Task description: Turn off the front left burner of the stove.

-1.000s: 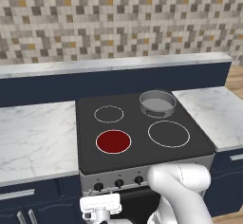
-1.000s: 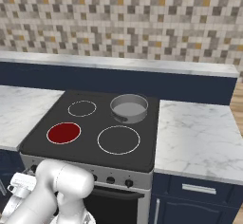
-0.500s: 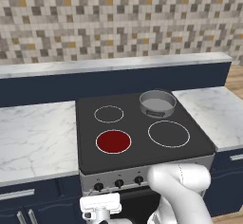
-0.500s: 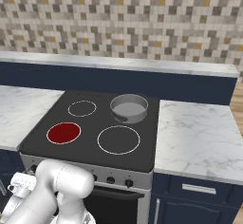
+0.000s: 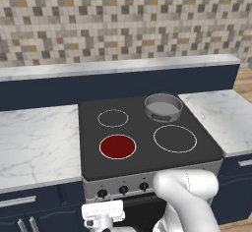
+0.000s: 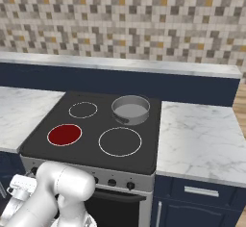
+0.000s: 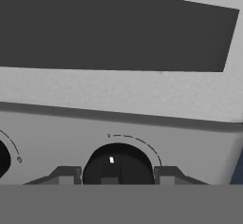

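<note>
Gripper (image 7: pixel 117 176) clenched on a black knob (image 7: pixel 117 163) of the stove (image 5: pixel 147 174), front left burner (image 5: pixel 117 146) glowing red above and beyond it; grasp step made, next likely a twist to off.

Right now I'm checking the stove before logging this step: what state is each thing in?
front left burner: glowing red, on.
other two bare burner rings: black, unlit.
pot: upright on the back right burner, nothing visible inside.
end effector: closed on the knob, a finger at each side.
oven door: shut as far as visible.
</note>
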